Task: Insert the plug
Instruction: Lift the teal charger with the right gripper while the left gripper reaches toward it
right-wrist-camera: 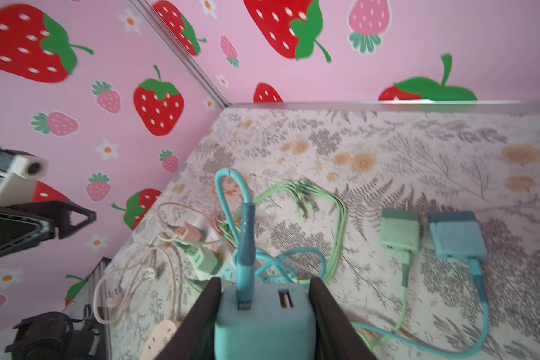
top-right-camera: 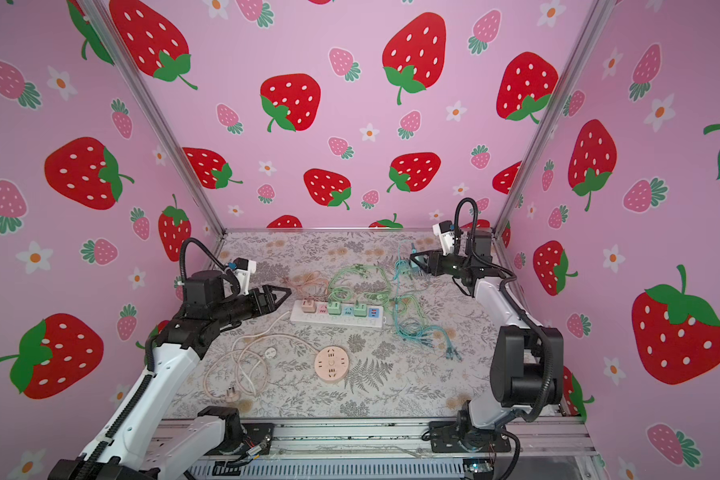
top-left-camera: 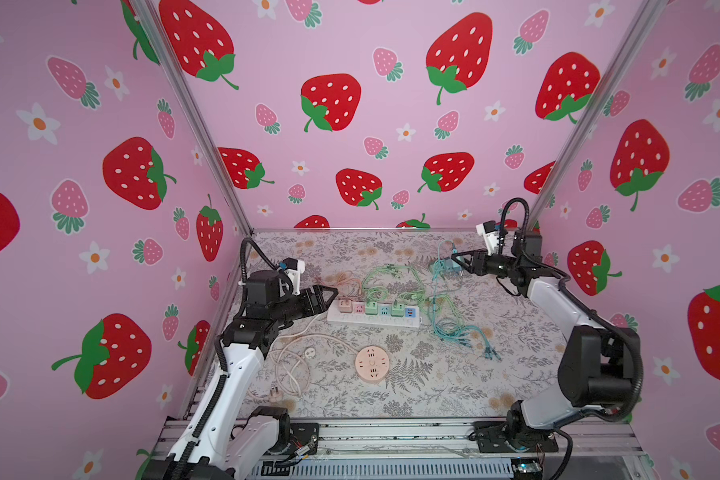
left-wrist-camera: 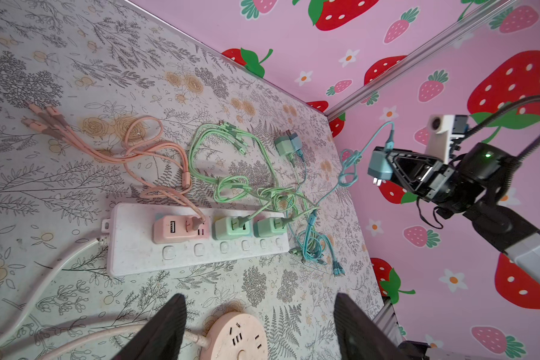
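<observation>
Over the table [top-left-camera: 495,374] in both top views, my right tool [top-left-camera: 454,261] hangs near the back right corner, closed on the teal plug [top-left-camera: 445,266], well apart from the power strip [top-left-camera: 373,319], while my left tool [top-left-camera: 329,294] hovers wide open just beside the strip's left end. In the left wrist view its fingers [left-wrist-camera: 169,324] stand far apart and empty, bare table between them and the strip. In the right wrist view both fingers [right-wrist-camera: 206,311] press the plug's sides.

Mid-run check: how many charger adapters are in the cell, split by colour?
Blue: 2, the held blue adapter in the right gripper and the loose blue adapter.
Green: 3, two plugged green adapters in the power strip and the loose green adapter.
Pink: 1, the pink adapter in the strip.
Total: 6
</observation>
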Motion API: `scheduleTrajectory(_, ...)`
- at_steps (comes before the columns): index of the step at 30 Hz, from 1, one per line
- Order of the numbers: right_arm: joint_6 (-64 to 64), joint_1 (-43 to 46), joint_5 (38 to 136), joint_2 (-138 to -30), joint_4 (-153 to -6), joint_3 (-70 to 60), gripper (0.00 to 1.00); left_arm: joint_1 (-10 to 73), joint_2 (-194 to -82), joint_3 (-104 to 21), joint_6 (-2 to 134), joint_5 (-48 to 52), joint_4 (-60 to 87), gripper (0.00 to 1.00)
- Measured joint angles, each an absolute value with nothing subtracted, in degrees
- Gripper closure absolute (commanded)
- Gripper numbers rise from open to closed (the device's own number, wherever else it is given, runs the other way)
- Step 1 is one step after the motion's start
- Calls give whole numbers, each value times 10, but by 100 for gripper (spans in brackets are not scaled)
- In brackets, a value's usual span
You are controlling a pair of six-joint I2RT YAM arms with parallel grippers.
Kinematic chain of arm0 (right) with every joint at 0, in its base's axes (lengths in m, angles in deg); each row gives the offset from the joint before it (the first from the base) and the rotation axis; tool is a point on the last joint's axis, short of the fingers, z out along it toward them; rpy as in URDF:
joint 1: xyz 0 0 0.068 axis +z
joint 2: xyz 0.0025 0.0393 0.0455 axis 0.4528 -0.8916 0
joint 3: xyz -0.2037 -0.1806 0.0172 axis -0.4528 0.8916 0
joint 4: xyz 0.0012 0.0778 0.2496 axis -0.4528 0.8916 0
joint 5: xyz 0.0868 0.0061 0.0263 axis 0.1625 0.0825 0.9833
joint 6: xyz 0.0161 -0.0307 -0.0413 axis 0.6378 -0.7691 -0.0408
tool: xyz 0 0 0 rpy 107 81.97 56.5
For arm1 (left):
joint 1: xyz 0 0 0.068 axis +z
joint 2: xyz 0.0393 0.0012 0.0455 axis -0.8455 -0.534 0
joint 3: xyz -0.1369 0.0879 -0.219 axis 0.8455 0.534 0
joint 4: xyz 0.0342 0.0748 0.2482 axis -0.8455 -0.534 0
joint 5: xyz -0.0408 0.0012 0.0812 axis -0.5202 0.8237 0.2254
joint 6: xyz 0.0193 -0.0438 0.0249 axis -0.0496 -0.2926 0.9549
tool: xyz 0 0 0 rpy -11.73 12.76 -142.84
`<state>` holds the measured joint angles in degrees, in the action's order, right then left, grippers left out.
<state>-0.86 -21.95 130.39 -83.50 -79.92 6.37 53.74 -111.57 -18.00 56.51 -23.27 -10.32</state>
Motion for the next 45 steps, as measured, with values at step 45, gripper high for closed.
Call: scheduleTrajectory(45, 556, -98, 1034, -519, -1008, 350, 95, 143, -1265, -286, 692, -65, 27, 32)
